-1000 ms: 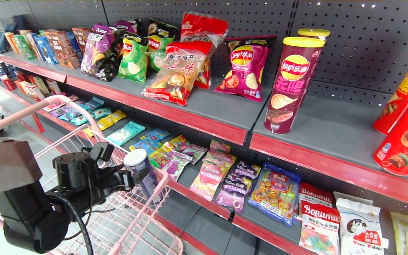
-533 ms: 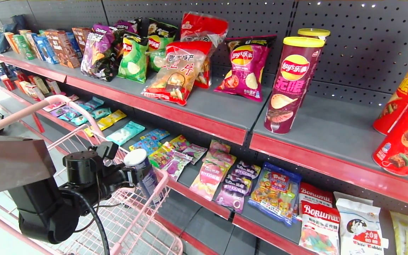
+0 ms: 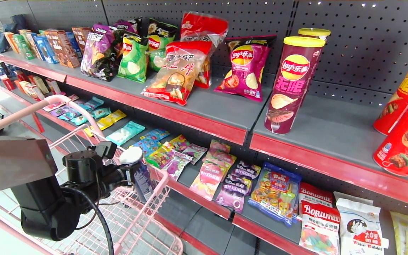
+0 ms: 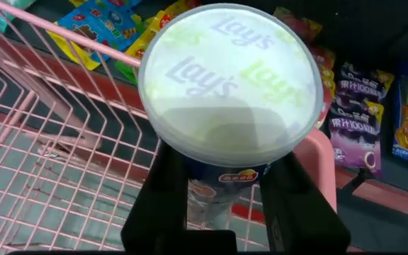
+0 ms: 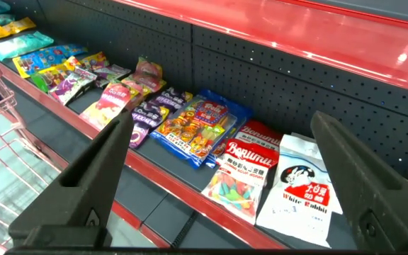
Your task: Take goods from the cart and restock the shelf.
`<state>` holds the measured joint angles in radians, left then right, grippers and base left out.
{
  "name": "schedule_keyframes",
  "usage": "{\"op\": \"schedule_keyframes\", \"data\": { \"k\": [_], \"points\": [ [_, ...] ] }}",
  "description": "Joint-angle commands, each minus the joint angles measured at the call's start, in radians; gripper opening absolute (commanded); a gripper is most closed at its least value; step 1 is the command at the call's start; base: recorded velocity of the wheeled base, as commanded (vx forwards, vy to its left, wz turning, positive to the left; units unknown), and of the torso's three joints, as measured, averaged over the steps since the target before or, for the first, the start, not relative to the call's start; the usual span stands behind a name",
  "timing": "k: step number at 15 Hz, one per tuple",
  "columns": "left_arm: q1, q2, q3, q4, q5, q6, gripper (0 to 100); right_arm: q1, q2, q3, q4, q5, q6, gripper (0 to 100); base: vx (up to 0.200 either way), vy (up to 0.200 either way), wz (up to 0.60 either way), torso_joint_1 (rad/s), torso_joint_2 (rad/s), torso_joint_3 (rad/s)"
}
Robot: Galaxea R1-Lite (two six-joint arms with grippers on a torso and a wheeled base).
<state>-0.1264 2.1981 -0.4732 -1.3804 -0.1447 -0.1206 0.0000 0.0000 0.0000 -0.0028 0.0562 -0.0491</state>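
Observation:
My left gripper point(image 3: 135, 175) is shut on a dark blue chip can point(image 3: 141, 173) with a white lid, held above the front corner of the pink wire cart point(image 3: 126, 226). In the left wrist view the can point(image 4: 225, 99) sits between my black fingers point(image 4: 168, 198), lid toward the camera. The can leans slightly away from the shelf. On the upper grey shelf point(image 3: 331, 127) stand a purple chip can point(image 3: 290, 85) and red chip cans point(image 3: 407, 127). My right gripper point(image 5: 232, 184) is open, hanging in front of the lower shelf point(image 5: 168, 198).
Chip bags point(image 3: 179, 71) and boxes point(image 3: 58, 46) line the upper shelf. Candy packets point(image 3: 221, 177) and white bags point(image 3: 360, 223) cover the lower shelf. Bare shelf room lies between the purple can and the red cans. The cart's pink handle point(image 3: 23, 113) is at the left.
My left arm has shifted a little toward the shelf. The can's tilt is about the same as a second ago.

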Motion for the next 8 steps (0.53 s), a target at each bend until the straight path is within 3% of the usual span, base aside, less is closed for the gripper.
{"op": "schedule_keyframes", "data": {
  "k": [1,6,8],
  "points": [
    [0.019,-0.057,0.005,0.014,-0.001,0.001,0,0.000,0.002,0.000,0.000,0.001,0.000,100,0.000,0.000,0.00,0.000,0.00,0.000],
    [0.090,-0.502,-0.033,0.460,-0.044,-0.008,0,0.000,0.002,0.000,0.000,0.001,0.002,100,0.000,0.000,0.00,0.000,0.00,0.000],
    [0.110,-0.718,-0.105,0.730,-0.058,-0.008,0,0.000,0.002,0.000,0.000,0.001,0.002,100,0.000,0.000,0.00,0.000,0.00,0.000]
  ]
}}
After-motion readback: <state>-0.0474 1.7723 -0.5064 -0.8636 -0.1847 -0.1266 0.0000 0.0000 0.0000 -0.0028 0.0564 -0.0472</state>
